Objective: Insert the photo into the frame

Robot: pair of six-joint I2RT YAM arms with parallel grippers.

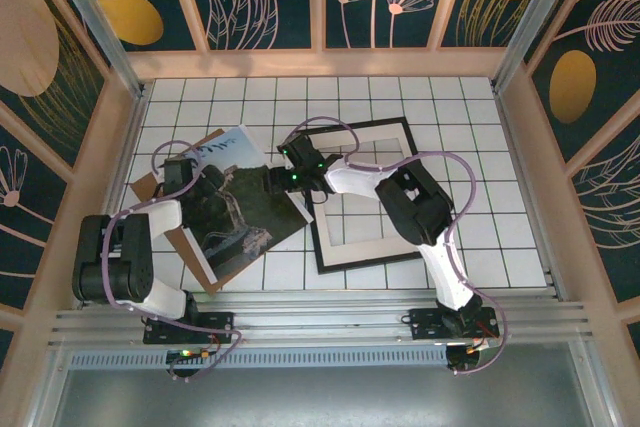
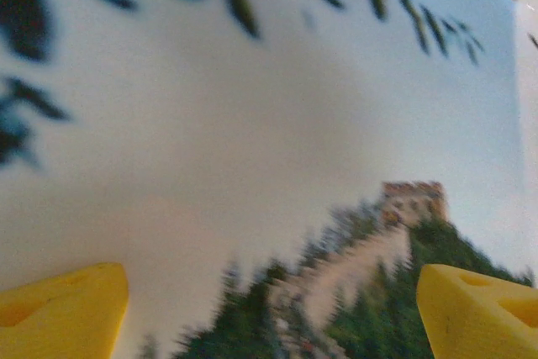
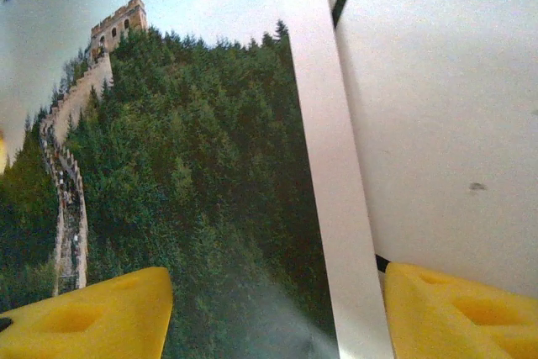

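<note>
Your left gripper [image 2: 269, 308] hangs wide-jawed over the photo [image 1: 245, 222], which lies askew on the worktop [image 1: 480, 147] just left of the frame [image 1: 370, 265], while your right gripper [image 3: 277, 308], jaws also apart, straddles the photo's white edge nearest that frame.
</note>
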